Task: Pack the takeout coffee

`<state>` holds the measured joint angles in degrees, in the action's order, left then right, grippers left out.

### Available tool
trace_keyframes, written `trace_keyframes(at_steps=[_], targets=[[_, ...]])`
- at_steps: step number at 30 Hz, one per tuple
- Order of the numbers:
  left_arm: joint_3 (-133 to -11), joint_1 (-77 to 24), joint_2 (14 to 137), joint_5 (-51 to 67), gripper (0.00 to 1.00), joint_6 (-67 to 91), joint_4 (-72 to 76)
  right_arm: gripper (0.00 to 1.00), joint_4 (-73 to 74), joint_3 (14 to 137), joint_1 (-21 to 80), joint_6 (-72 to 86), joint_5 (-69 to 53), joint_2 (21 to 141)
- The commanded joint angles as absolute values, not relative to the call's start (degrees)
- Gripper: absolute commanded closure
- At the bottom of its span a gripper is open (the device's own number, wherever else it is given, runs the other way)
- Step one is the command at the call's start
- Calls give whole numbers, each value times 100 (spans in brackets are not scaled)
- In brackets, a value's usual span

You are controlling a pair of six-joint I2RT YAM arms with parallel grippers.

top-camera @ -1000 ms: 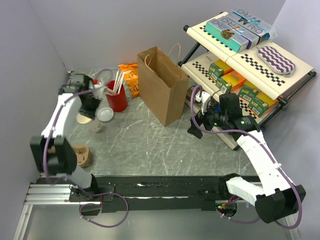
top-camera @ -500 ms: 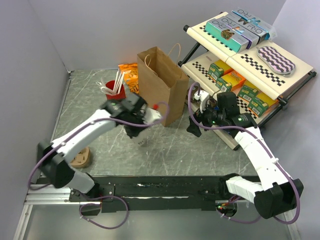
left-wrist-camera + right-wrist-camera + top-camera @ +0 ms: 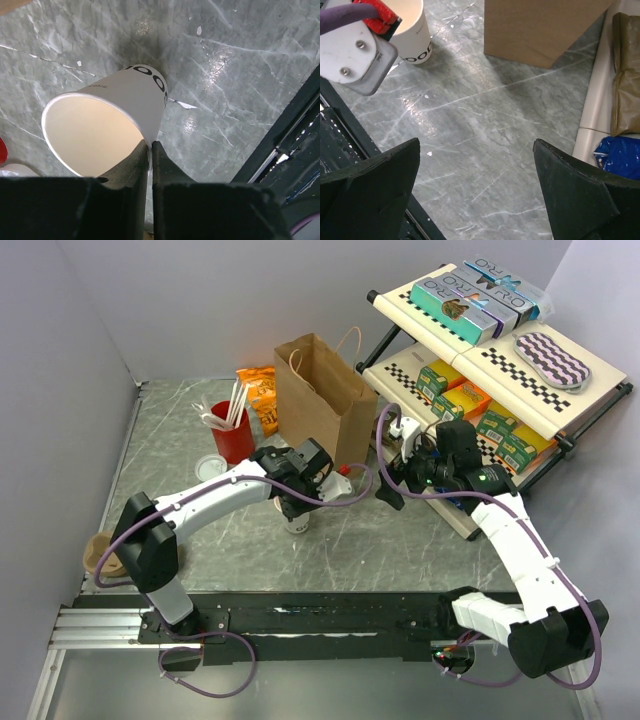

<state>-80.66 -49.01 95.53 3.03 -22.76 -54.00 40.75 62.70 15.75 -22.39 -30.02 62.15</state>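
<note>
The takeout coffee cup [image 3: 107, 127] is a small white paper cup with no lid on; its inside looks empty. My left gripper [image 3: 150, 146] is shut on the cup's rim wall, one finger inside and one outside. In the top view the cup [image 3: 297, 524] is low over the table, in front of the brown paper bag [image 3: 325, 410], under my left gripper [image 3: 300, 502]. A white domed lid [image 3: 213, 462] lies on the table by the red cup. My right gripper [image 3: 476, 145] is open and empty, to the right of the cup [image 3: 412, 30], near the bag [image 3: 540, 25].
A red cup with white sticks [image 3: 232, 435] and an orange snack bag [image 3: 262, 392] stand at the back left. A tiered rack [image 3: 560, 390] of boxes fills the right side. A brown pulp piece [image 3: 100, 552] sits at the left edge.
My left arm swung from beside the red cup to the middle of the table, carrying the open cup. The lid stayed by the red cup. My right gripper barely moved.
</note>
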Motion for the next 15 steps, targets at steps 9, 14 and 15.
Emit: trace_keyframes(at_steps=[9, 14, 15], targets=[[-8296, -4948, 9615, 501, 69, -2215, -5396, 0, 4016, 6486, 1617, -2399, -2918, 6222], [-8797, -4738, 9177, 1194, 63, -2609, -5659, 0, 4122, 6741, 1608, -2548, -2909, 6337], [-8833, -4676, 9045, 1274, 61, -2845, -5634, 0, 4139, 6767, 1608, -2584, -2944, 6346]])
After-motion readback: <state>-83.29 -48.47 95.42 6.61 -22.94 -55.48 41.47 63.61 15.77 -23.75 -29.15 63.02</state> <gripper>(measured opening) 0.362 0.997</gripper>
